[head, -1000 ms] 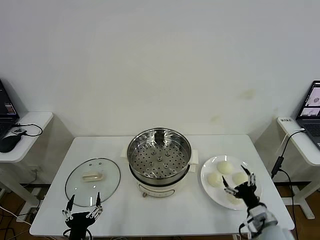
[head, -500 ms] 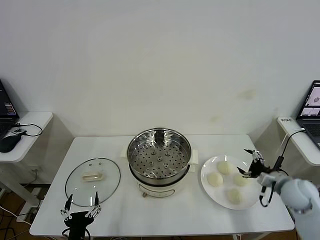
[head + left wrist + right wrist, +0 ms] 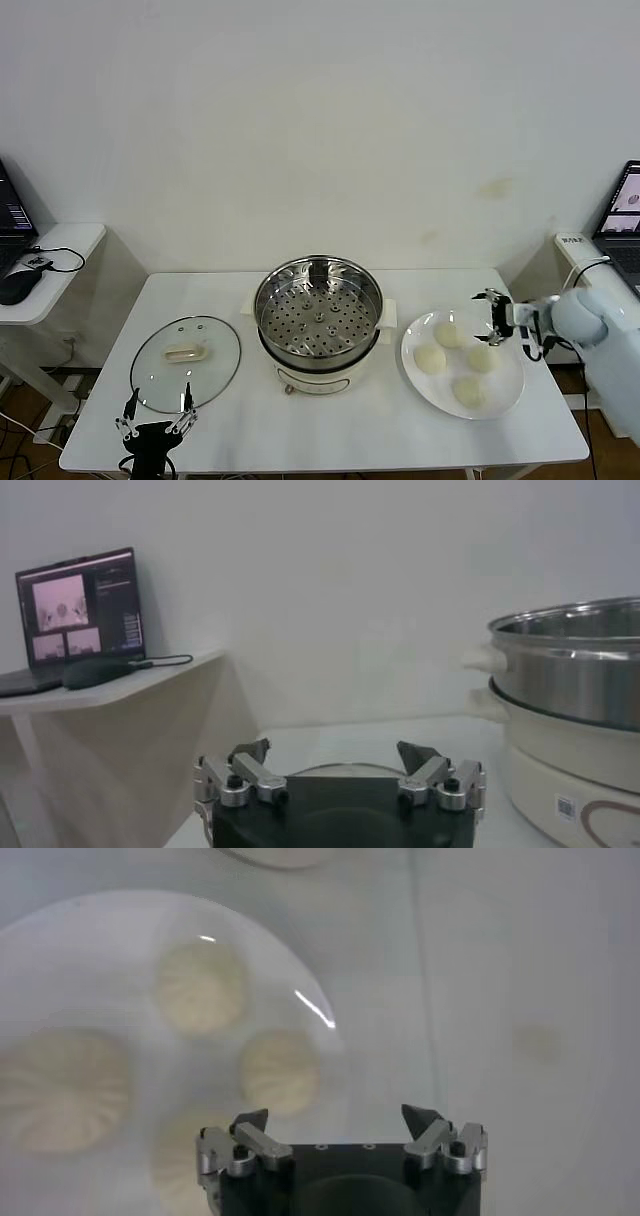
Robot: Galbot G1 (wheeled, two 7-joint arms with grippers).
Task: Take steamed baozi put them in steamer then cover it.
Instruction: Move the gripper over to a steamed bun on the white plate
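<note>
Four steamed baozi [image 3: 450, 348] lie on a white plate [image 3: 510, 389], just below and inward of the right gripper [image 3: 497, 320], whose jaws are spread wide and hold nothing, apparently poised for a first pick. The empty steamer [image 3: 318, 306] stands farther inward. The cover [image 3: 185, 363] lies flat just beyond the idle, wide-open left gripper [image 3: 155, 422].

Open table lies between the steamer [image 3: 318, 312] and the white plate [image 3: 506, 393]; nothing blocks either.
</note>
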